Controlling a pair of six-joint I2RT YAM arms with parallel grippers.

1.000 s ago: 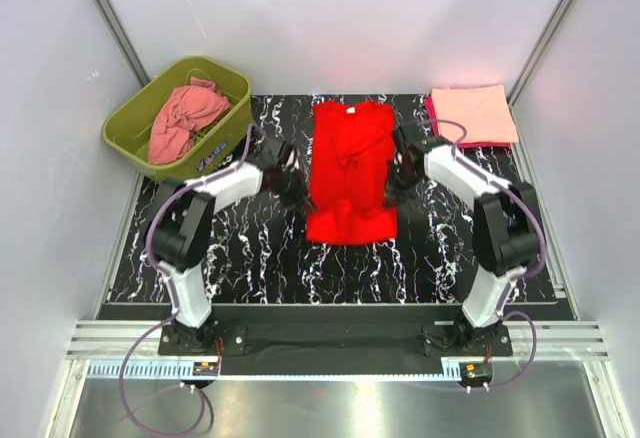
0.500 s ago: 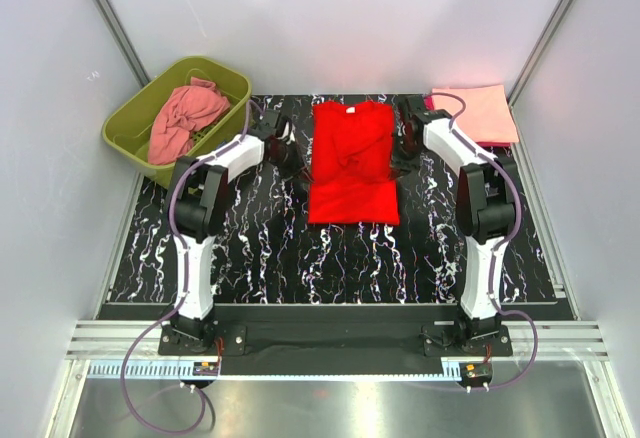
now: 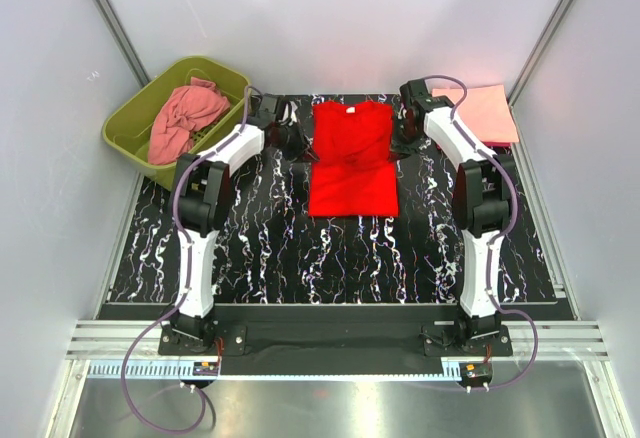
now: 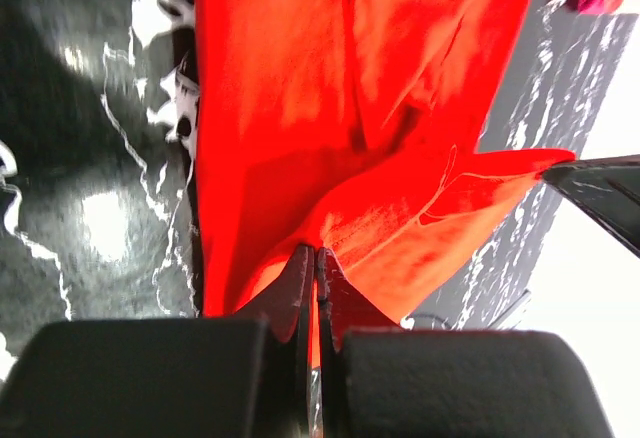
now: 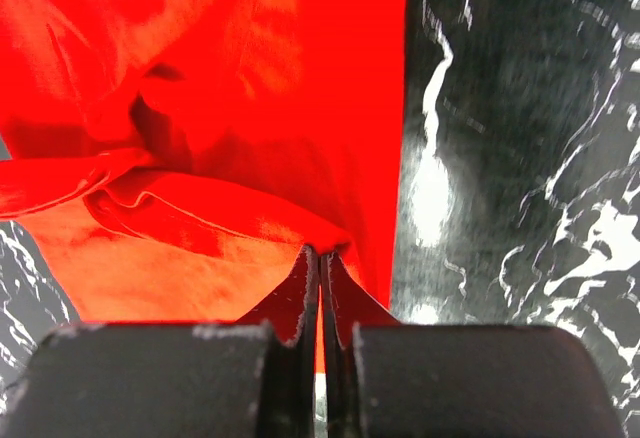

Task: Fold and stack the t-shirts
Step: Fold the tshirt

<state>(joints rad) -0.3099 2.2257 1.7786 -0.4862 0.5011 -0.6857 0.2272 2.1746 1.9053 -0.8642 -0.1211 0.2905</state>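
Observation:
A bright red t-shirt (image 3: 350, 173) lies lengthwise on the black marbled mat, its near half doubled back over the rest. My left gripper (image 3: 300, 144) is shut on the shirt's left edge, and the left wrist view shows red cloth (image 4: 300, 108) pinched at the tips (image 4: 316, 254). My right gripper (image 3: 401, 142) is shut on the right edge, red cloth (image 5: 200, 78) bunched at its tips (image 5: 322, 254). A dusty salmon-pink t-shirt (image 3: 186, 118) lies crumpled in the tub. A folded pale peach t-shirt (image 3: 478, 112) rests on a magenta one (image 3: 497, 144) at the back right.
The olive-green tub (image 3: 125, 130) stands at the back left, over the mat's corner. White walls with metal posts close in the back and both sides. Both arms stretch far out from their bases at the near edge.
Both grippers have travelled away from the bases toward the collar end, carrying the red shirt's edges with them. The shirt's near edge now lies farther back and the shirt looks shorter.

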